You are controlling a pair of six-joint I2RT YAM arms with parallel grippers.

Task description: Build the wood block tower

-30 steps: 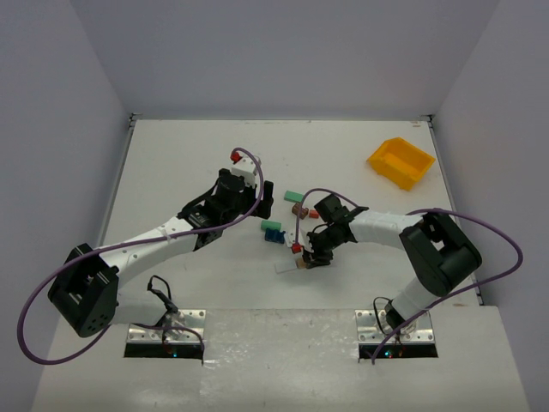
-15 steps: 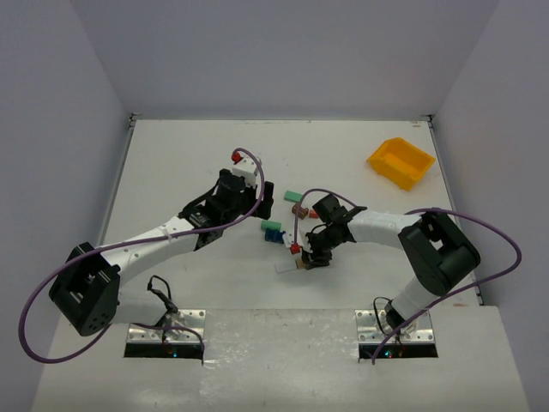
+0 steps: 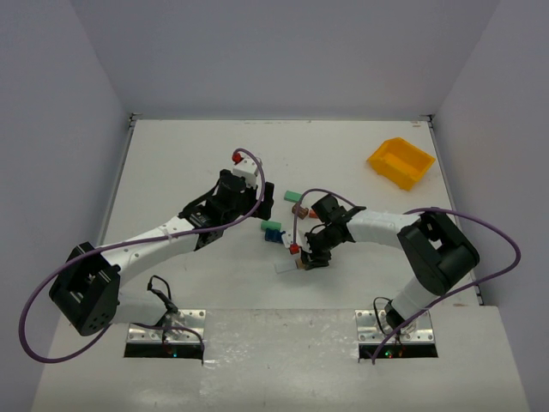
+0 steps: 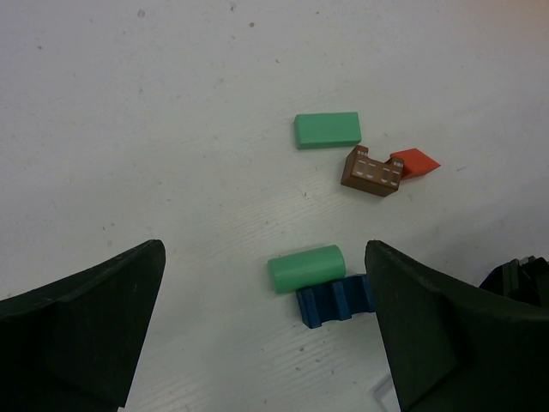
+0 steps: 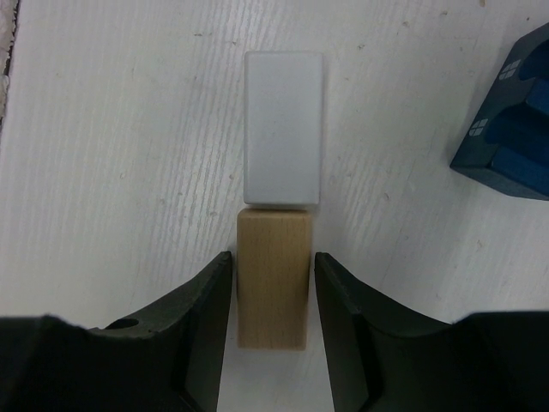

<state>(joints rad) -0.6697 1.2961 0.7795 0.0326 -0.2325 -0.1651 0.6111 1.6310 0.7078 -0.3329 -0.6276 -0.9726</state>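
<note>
White counter [image 3: 171, 163]: carries everything; the loose pieces lie clustered mid-counter between the two arms, where either can reach them.
Left fingers [image 4: 86, 326]: spread fully and holding nothing, hovering over the green and blue pieces, probably lined up for a later pick.
Right fingers [image 5: 202, 326]: low over the counter, flanking the bare wood block with a thin line of shadow on each side. This looks like a release rather than a pinch, though the gap is slight.
Yellow plastic bin [image 3: 401, 161]: far right, well apart from the pieces and outside the build.
Pale flat rectangular plank [image 5: 283, 129]: flat on the counter at the near edge of the cluster, likely the base.
Bare wood rectangular block [image 5: 273, 283]: lying flat and in line with the plank, its end touching the plank's short end.
Blue notched block [image 4: 334, 300]: touching the green cylinder [image 4: 305, 267].
Green flat block [image 4: 327, 130]: farther off, alone.
Brown windowed block [image 4: 371, 171]: touching the red wedge [image 4: 416, 161].
Tower: nothing stacked yet, as far as these views show.
Change: the right fingers have eased apart around the wood block and that wrist has crept slightly left. The left arm and the loose pieces are unchanged.
</note>
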